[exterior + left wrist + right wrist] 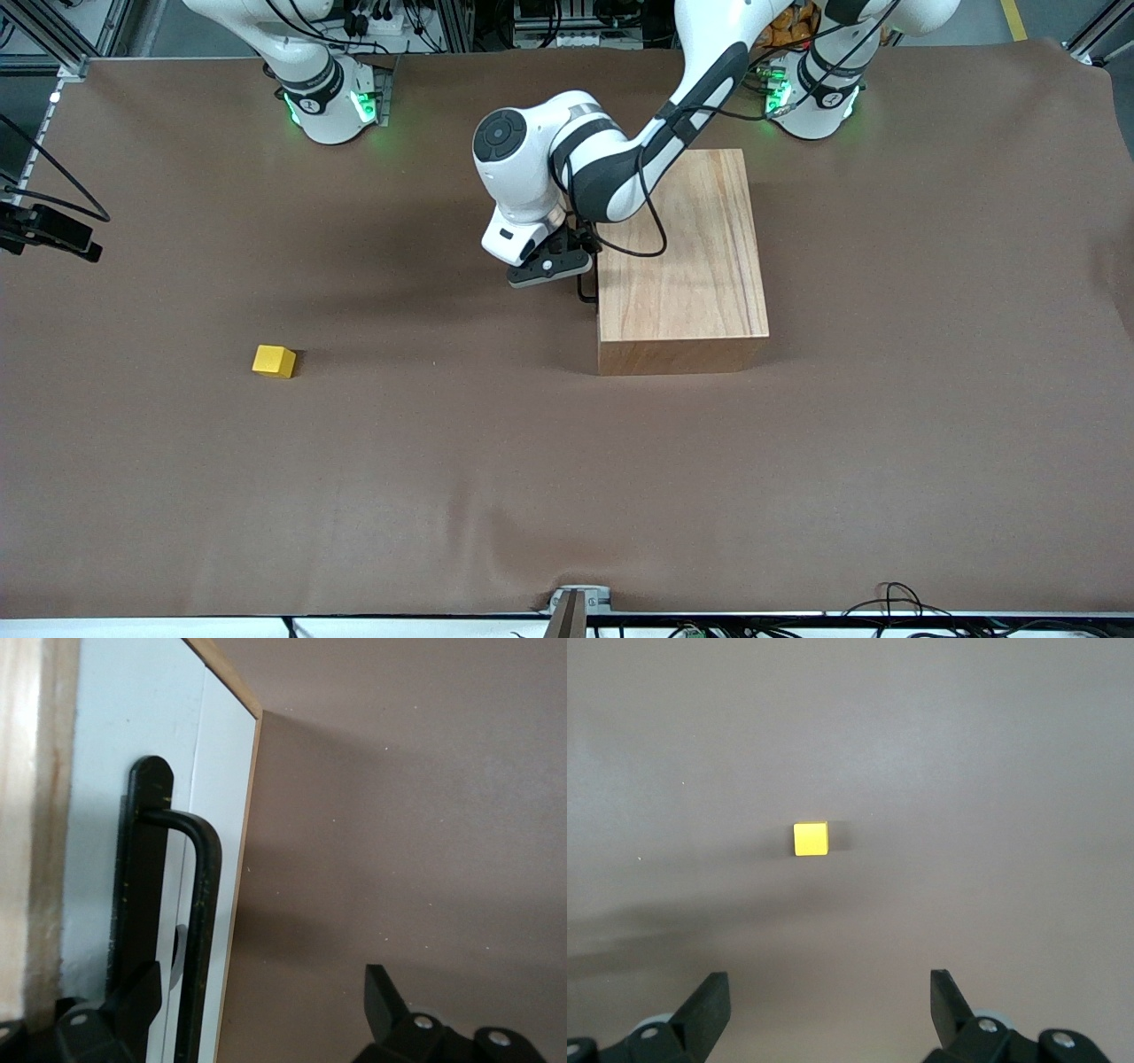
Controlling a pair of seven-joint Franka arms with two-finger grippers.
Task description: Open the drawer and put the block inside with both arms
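Observation:
The light wooden box [682, 257] stands near the left arm's base. The drawer is shut; its white front [226, 815] and black wire loop handle [205, 904] face the right arm's end of the table. My left gripper [574, 280] is low against that front and open; in the left wrist view the gripper [263, 981] has the handle's bar between its fingers, close to one finger [142, 992]. The yellow block [274, 361] lies on the cloth toward the right arm's end. My right gripper [828, 979] is open and empty, high over the block [811, 839], and at the left edge of the front view.
The brown cloth [567, 487] covers the whole table. In the front view my black right gripper with its cables [49, 232] sticks in at the table's edge at the right arm's end. The handle's lower end [586, 293] shows beside the box in the front view.

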